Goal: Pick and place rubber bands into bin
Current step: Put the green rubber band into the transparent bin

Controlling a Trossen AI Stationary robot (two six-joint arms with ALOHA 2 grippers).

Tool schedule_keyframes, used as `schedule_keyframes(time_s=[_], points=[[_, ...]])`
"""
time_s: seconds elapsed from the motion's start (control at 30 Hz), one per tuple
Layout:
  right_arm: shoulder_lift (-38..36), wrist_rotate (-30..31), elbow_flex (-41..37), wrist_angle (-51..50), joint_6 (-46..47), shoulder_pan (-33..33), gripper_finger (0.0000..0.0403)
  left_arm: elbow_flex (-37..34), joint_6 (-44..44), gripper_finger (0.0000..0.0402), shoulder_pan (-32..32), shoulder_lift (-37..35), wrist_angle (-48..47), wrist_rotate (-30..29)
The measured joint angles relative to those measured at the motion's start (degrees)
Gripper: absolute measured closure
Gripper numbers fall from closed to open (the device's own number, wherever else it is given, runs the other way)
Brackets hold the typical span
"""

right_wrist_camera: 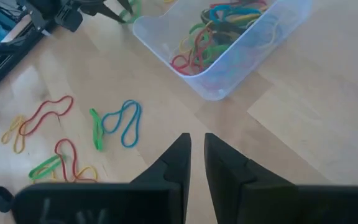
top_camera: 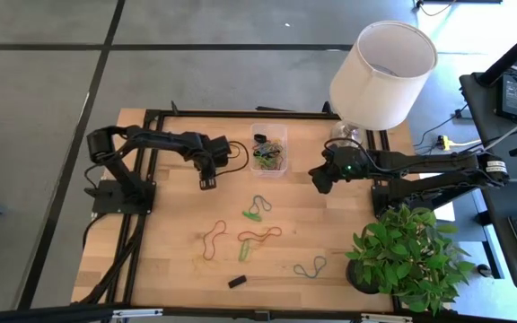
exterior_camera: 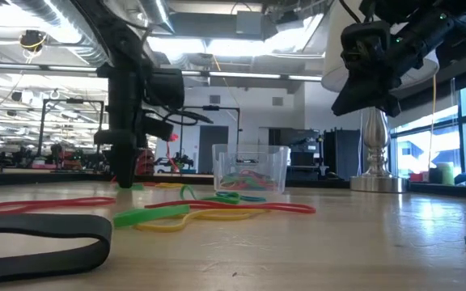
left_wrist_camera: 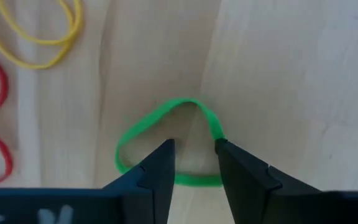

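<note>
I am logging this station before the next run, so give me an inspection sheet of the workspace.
Surface: wooden table, bare between items.
Job's things: bin holds many bands; loose rubber bands lie mid-table; one green band under the left gripper.
Clutter: potted plant, white lamp.
Grippers: left gripper low over the green band, fingers slightly apart; right gripper raised beside the bin, nearly closed.
Cables: black cable at left wrist.
Surroundings: grey floor, desk with keyboard.
</note>
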Motion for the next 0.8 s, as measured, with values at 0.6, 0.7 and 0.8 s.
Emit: schedule_keyframes(time_s=[0.6, 0.7, 0.8], points=[[0.02, 6.83, 0.0, 1.83, 10.49, -0.02, 0.0353, 0.2, 11.84, 0.0399, 1.11, -6.76, -1.12, 4.25], [0.01, 6.83, 0.0, 1.81, 10.72, -0.02, 0.0353, 0.24, 12.01, 0.0398, 1.07, -7.51, -1.11, 4.3], [0.0, 6.85, 0.0, 1.81, 11.9, -0.02, 0.0353, 0.24, 11.99, 0.0394, 1.14, -7.51, -1.35, 4.15]])
